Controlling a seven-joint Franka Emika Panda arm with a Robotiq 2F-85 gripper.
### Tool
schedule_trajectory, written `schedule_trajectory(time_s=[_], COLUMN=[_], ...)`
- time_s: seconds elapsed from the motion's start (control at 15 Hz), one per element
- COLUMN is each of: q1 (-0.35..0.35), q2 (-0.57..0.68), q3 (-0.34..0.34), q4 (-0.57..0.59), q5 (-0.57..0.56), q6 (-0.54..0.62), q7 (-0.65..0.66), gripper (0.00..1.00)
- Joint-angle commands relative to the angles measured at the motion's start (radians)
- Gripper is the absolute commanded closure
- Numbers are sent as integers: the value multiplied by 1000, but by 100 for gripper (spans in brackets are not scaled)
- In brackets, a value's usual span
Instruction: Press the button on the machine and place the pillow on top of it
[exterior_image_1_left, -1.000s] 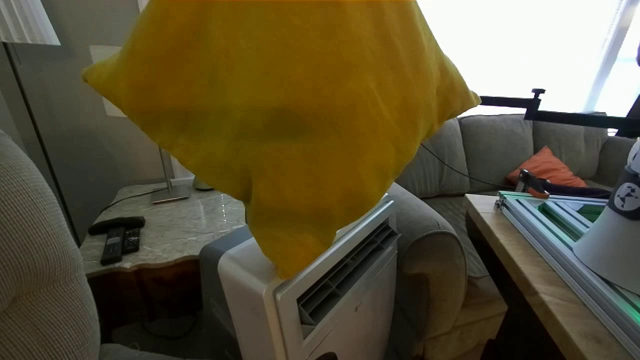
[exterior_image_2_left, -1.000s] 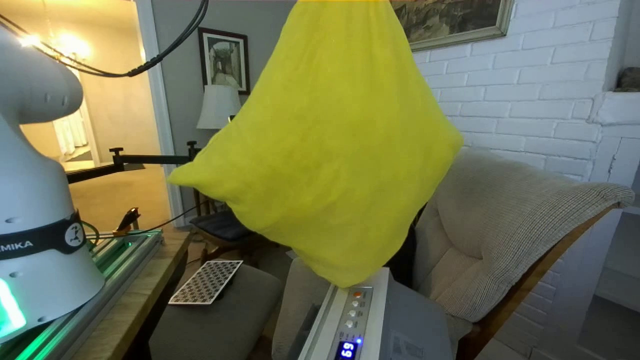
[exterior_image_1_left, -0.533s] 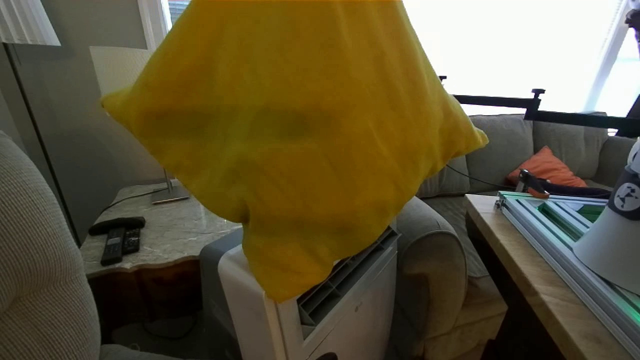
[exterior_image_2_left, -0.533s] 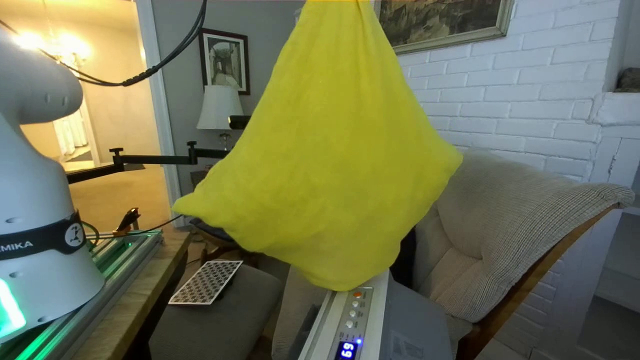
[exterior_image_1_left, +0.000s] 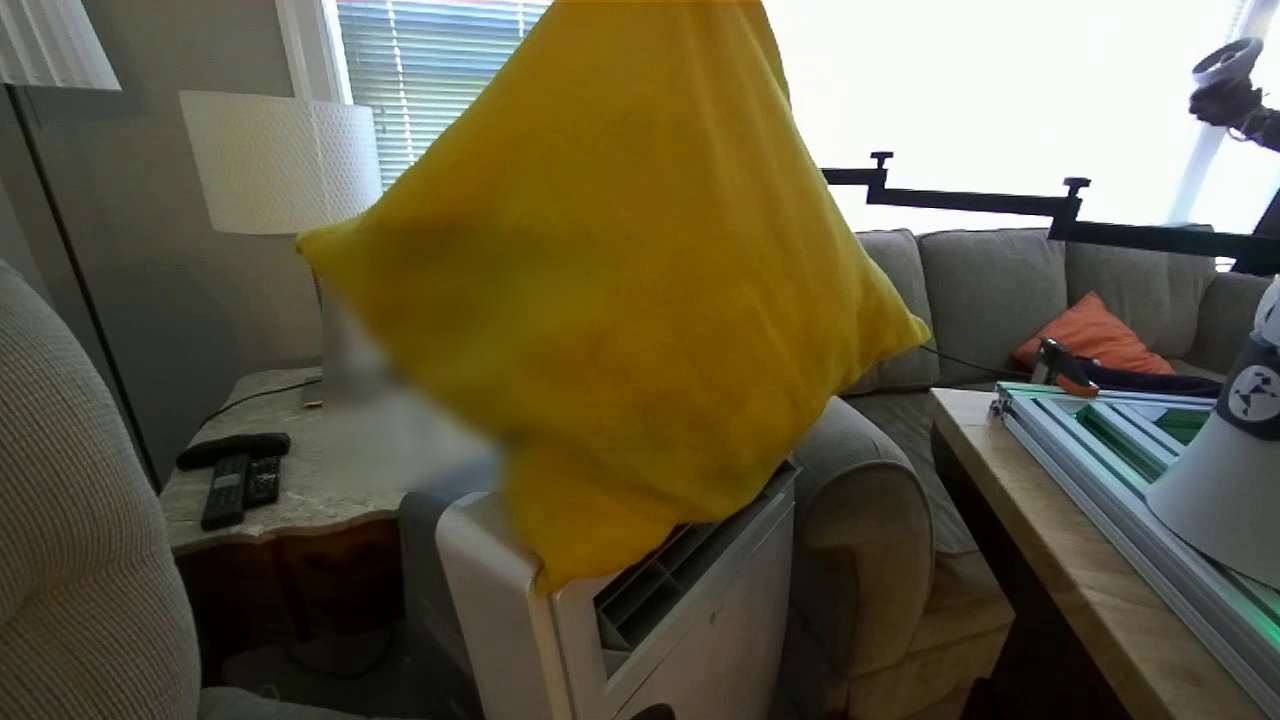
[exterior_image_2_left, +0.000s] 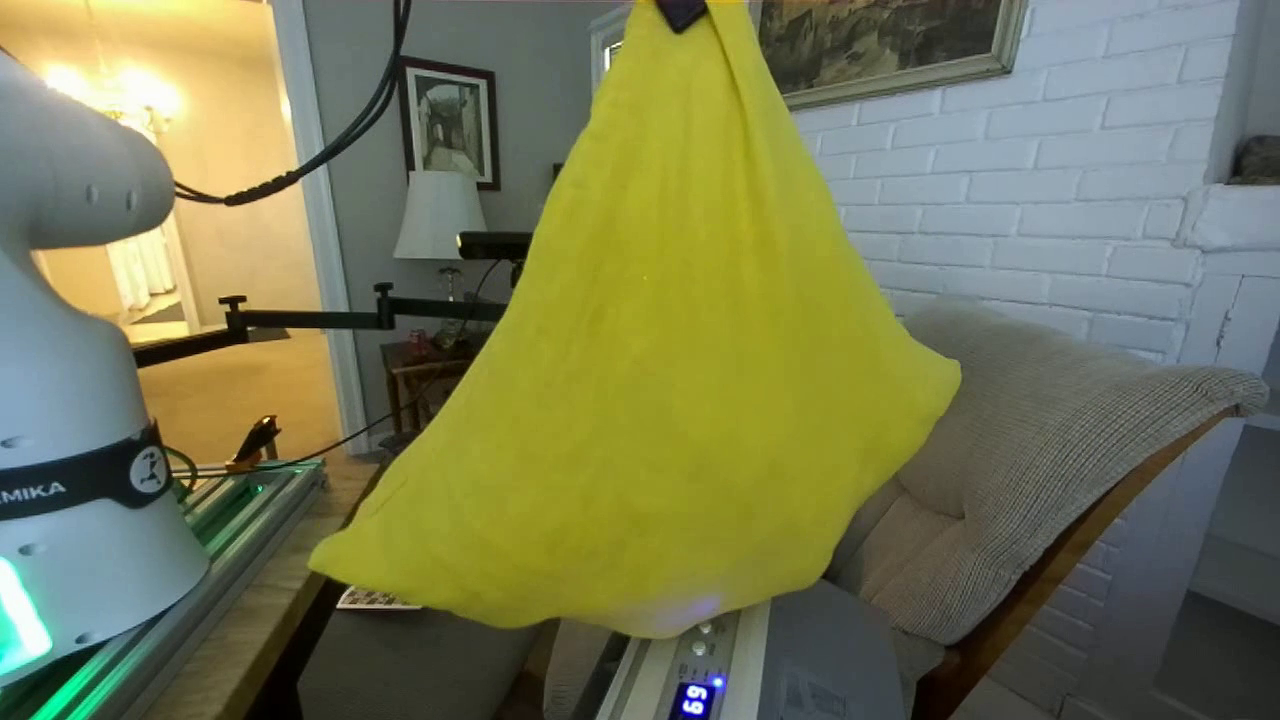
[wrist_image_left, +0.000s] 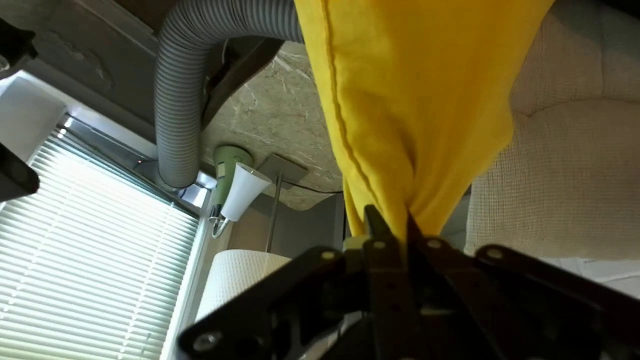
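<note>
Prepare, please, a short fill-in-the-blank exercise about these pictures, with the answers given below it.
1. The pillow, pinched by the jaws, is coloured ____.
2. On the machine, the small light beside the display shines ____.
3. The cushion on the sofa is ____.
4. The remotes lie on the side ____.

Missing words: yellow; blue; orange; table.

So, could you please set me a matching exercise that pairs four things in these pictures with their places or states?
Things
1. Plump bright-yellow fabric pillow
2. Boxy white louvred machine
3. Orange fabric cushion
4. Slim black remotes

Places or states
A. On the grey sofa
B. On the marbled side table
C. Pinched by the black hand
D. Showing a lit blue display

Pairs: 1-C, 2-D, 3-A, 4-B.
</note>
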Motion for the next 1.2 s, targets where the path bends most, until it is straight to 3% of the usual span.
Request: schedule_trajectory(time_s=[0.0, 0.33, 1.13], q1=[-75, -163, -361], q2=[7, 123, 443], q3=[-27, -18, 102], q4=[-75, -109, -40], q5=[20, 33, -41], q6=[188, 367, 544], q7=[-6, -4, 47], gripper=[98, 98, 98])
